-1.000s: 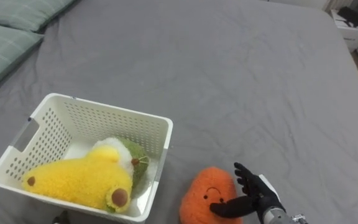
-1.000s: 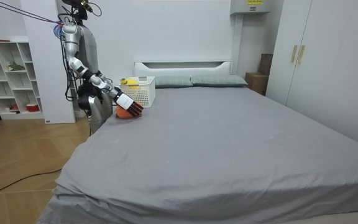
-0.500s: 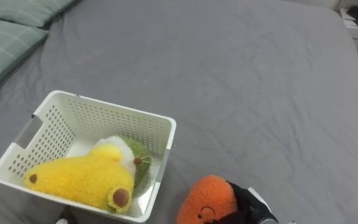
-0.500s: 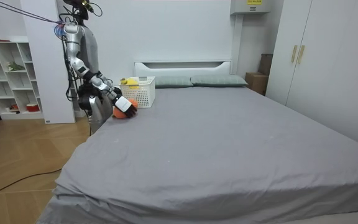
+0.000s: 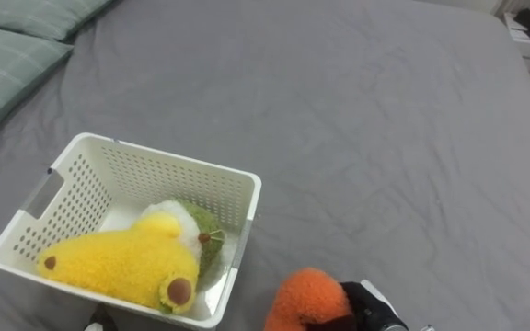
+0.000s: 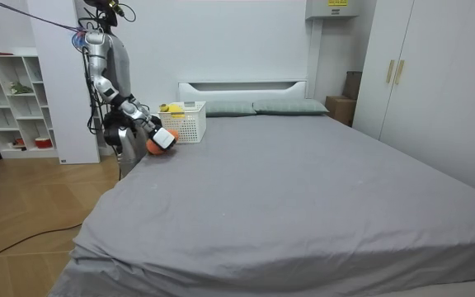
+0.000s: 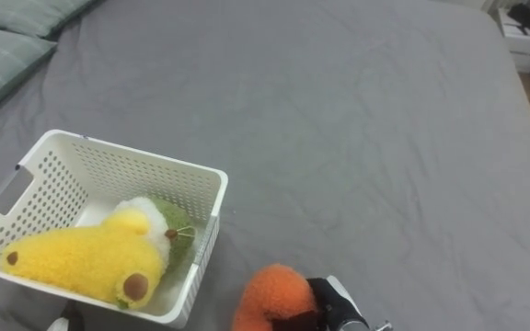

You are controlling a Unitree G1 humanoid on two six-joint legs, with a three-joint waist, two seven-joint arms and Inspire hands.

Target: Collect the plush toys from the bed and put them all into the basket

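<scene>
Orange plush toy sits in the right hand's closing grip, dark fingers curling round it, still on the grey bed. The step looks like grasping it. Next it must swing to the fingers' left, over the near wall of the white basket. Inside lie a yellow plush and a green-and-white plush, leaving little room. The left hand peeks under the basket's near edge; whether it grips I cannot tell. Pillows lie far beyond.
</scene>
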